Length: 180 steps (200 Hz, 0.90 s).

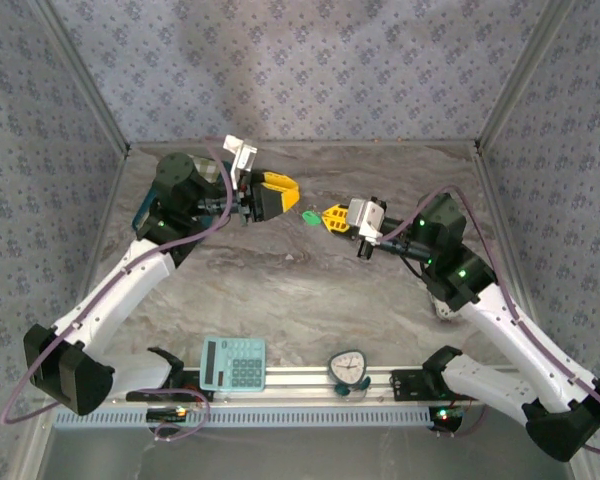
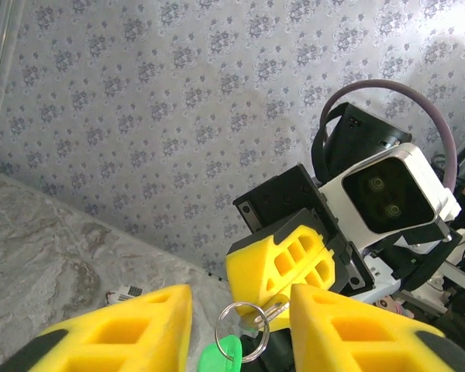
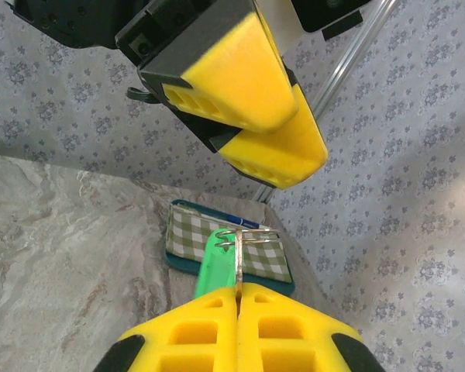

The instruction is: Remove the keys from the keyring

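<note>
The keys, one small bright-green flat piece (image 1: 310, 215), hang on a silver keyring (image 2: 242, 332) in the air between my two grippers. My left gripper (image 1: 292, 195) is open; its yellow fingers (image 2: 116, 333) stand either side of the ring without touching it. The green key (image 2: 219, 358) dangles from the ring's lower edge. My right gripper (image 1: 327, 216) is shut on a thin silver tab (image 3: 237, 267) threaded on the keyring (image 3: 248, 236), with the green key (image 3: 215, 267) lying beside the tab. The left gripper's fingers (image 3: 248, 85) hover just above.
A teal calculator (image 1: 233, 362) and a round dial (image 1: 348, 367) rest on the metal rail (image 1: 300, 381) at the near edge. A checked pouch on a teal base (image 3: 186, 236) lies on the marble table (image 1: 310, 290) behind the left arm. Patterned walls enclose three sides.
</note>
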Tool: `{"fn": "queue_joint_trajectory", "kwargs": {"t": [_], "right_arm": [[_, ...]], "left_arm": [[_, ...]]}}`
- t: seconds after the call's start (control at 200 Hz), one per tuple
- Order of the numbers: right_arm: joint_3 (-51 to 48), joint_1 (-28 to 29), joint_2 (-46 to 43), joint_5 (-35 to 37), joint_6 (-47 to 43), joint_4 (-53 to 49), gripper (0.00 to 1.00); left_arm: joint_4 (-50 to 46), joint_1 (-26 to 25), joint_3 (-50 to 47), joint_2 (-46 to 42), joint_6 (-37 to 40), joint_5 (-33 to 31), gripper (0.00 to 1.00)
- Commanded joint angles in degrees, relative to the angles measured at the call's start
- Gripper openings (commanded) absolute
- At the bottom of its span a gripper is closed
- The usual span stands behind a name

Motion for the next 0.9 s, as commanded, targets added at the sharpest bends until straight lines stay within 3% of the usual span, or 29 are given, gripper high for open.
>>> {"fn": "queue_joint_trajectory", "kwargs": {"t": [0.0,0.195,0.36,0.78,0.895], "right_arm": [[1.04,-0.68,0.25,-1.57,1.14,-0.79,0.00],[1.85,-1.21,1.47,-5.05,2.36,-0.20,0.00],[2.70,-1.58,2.55,-7.35,3.01,0.63,0.00],[3.42,-2.21,3.08,-9.32,4.17,1.54,0.00],[3.18,-2.22,2.83,-8.99,4.22,1.58,0.00]], "left_arm": [[1.18,0.22,-0.28,-1.31,0.58,0.48,0.45],[0.96,-0.65,1.20,0.41,0.21,3.90,0.57],[-2.97,-2.49,3.46,2.54,2.53,6.69,0.62],[-5.85,-3.78,4.73,3.89,4.44,8.27,0.64],[-5.94,-3.87,4.73,3.92,4.53,8.58,0.53]]}}
